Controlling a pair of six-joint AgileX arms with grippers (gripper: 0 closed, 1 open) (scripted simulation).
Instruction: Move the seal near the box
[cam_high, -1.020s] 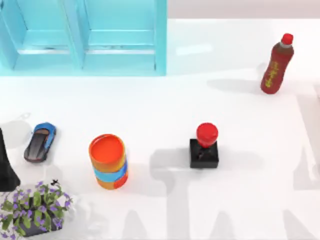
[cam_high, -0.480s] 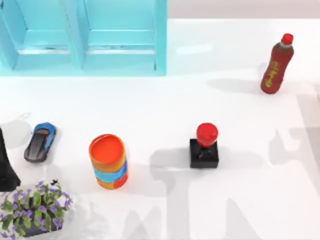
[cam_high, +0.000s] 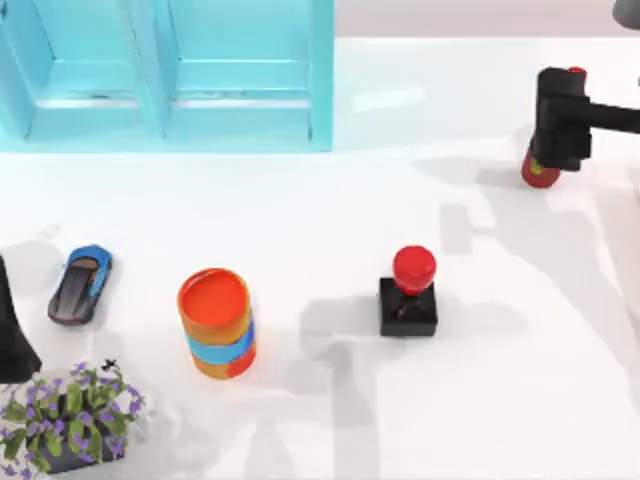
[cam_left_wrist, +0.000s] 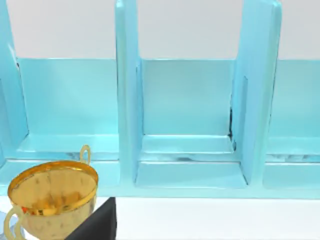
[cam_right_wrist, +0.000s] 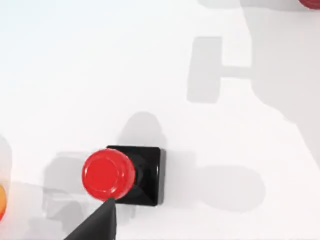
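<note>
The seal (cam_high: 409, 293) stands upright, red knob atop its black base

Top view: slanting down from high above the white table (cam_high: 300, 210), taking in most of it. Left wrist view: low and close, facing level into the blue shelf (cam_left_wrist: 190, 125), also along the top view's upper left. Right wrist view: downward, fairly near, perhaps slightly tilted, sharing the seal (cam_right_wrist: 122, 175) with the top view.
</note>
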